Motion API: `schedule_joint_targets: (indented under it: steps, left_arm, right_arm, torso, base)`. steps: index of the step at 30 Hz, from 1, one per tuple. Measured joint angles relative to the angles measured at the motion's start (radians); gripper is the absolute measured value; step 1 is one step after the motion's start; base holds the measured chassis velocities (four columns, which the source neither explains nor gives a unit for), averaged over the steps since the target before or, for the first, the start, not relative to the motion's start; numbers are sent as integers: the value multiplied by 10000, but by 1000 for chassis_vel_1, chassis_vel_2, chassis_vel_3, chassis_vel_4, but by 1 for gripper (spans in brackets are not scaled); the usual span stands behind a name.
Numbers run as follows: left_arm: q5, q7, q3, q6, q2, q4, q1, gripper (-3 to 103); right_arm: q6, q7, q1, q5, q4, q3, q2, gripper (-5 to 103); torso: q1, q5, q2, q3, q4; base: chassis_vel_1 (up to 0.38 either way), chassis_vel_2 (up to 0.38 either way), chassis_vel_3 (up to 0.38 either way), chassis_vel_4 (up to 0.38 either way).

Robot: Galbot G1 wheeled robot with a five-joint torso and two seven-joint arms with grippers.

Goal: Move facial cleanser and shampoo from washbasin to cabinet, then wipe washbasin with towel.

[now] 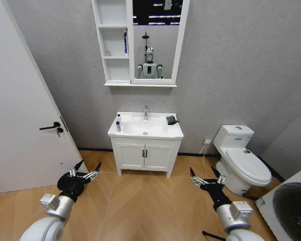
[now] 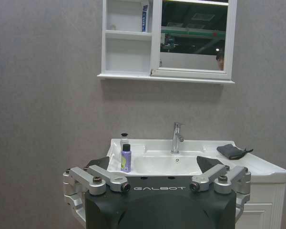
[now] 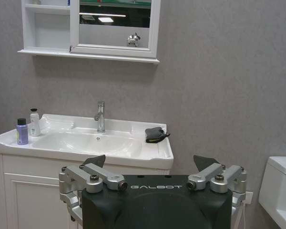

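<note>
The washbasin [image 1: 163, 133] is seen ahead against the grey wall, set on a low two-door vanity [image 1: 145, 156]. Two small bottles are stood upright along its left side, close beside each other: a purple bottle [image 2: 126, 158] with a dark cap and a white bottle [image 2: 124, 142] just behind it. The dark towel [image 1: 171, 120] is laid on the surface at the right rear corner of the washbasin, to the right of the chrome tap [image 1: 145, 112]. The cabinet [image 1: 114, 41] is mounted on the wall above, joined to a mirror [image 1: 155, 40]; a blue-and-white tube [image 1: 125, 43] is stood in its middle compartment. A toilet [image 1: 241, 158] is placed to the right. The left hand [image 1: 84, 173] and the right hand [image 1: 203, 177] are held high over the wooden floor, well apart from the washbasin, each with fingers spread apart and nothing between them.
</note>
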Motion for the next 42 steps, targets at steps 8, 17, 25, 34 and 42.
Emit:
schedule_joint_targets:
  steps: [8,17,25,34,42]
  left_arm:
    - [33,51,11,-20,-27,-6,18,100]
    - [85,128,5,-143,-134,-3,164,100]
    - [145,132,60,-154,-235,22,164,100]
    - [403,56,319,-265,-420,259,131,100]
    - [342,698,464,-749,-458,737,195,100]
  right_arm:
    - [68,-4,-51,4,27,43,31,100]
    - [121,-5,-82,4,39,31,43,100]
    - [175,5,-58,-10,-28,-10,35,100]
    - [188,15,279,-218,-111,17,-108,100]
    - [41,232,431,63,-242,81,-176,100]
  torso:
    - [2,-2,-1,1,-7]
    - [1,0,0,-1,0]
    - [11,12,-5,4,9]
    - [13,-13,-5,2,-9]
    - [-13,0,5,-4,-2]
  base:
    - [-206,190,192,-199]
    - [-278,291,283,-280]
    - [-368,359,367,-378]
    - [-277,275,249,-252]
    - [-31,38,-1,-6]
